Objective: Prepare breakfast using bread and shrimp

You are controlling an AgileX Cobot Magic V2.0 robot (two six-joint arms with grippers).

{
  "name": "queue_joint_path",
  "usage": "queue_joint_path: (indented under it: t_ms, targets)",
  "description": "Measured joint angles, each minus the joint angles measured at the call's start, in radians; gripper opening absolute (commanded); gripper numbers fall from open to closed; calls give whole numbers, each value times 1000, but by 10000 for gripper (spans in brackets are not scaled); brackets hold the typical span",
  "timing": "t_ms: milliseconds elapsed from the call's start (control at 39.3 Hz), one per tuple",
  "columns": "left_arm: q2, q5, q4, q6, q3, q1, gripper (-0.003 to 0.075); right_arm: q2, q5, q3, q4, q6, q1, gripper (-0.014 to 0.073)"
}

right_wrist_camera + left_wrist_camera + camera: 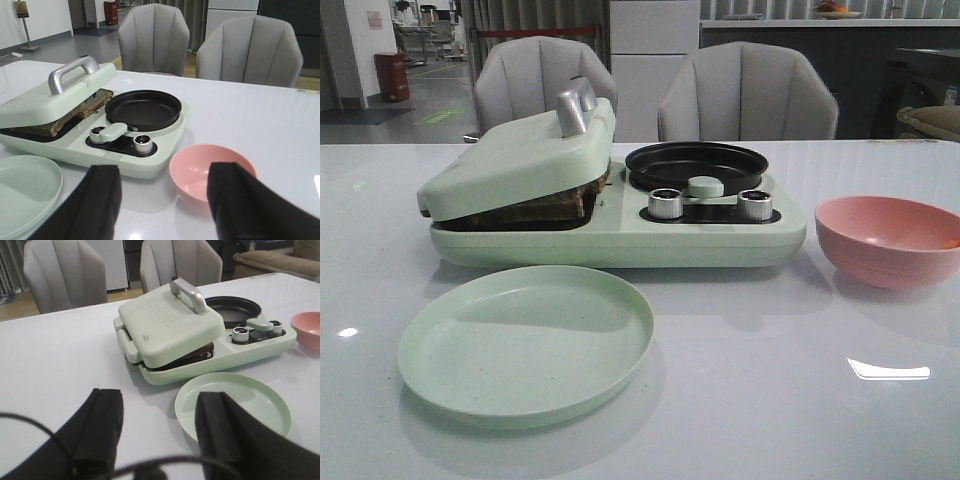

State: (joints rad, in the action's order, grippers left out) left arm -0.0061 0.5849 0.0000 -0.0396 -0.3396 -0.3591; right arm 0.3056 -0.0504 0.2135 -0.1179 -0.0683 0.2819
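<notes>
White and glossy, the table (pixel 740 400) fills the foreground, with two grey chairs (pixel 745 92) behind it.

Bread (pixel 75 116) sits pressed inside the sandwich maker, its dark crust showing in the gap between the lid (pixel 520 152) and the base (pixel 620 240); the lid rests tilted on it and is not fully shut. No shrimp can be made out for certain: a faint orange speck at the far edge of the pink bowl (pixel 890 240) might be one, but it is too small to tell. Beside the press, on the same pale green appliance, lie a black round pan (pixel 698 165) and two metal knobs (pixel 666 203). A green plate (pixel 525 345) stands bare just in front of the appliance, and the bowl is off to the robot's right.

As for risks, lifting the lid by its metal handle (pixel 575 105) could drag the whole appliance if the grip is off-centre, and the bread might stick to the upper plate and fall short of the green plate.

Both arms hang back from everything. On the left gripper (pixel 160 432) the fingers (pixel 102 425) are about half open, holding nothing and touching nothing. The right gripper (pixel 162 202) is about two thirds open and empty, held well back from the bowl and the knobs.
</notes>
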Motion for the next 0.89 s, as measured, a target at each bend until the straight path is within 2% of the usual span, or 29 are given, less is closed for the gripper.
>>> queue_joint_path:
  t_ms: [127,382,712,890]
  targets:
    - [0,0,0,0,0,0,356,0,0,0,0,0,0,484]
    - [0,-2,0,1,0,0,105,0,0,0,0,0,0,484]
    - [0,-2,0,1,0,0,114,0,2,0,-2,0,0,484]
    - [0,-4,0,1,0,0,114,0,7,0,-72,17,0,484]
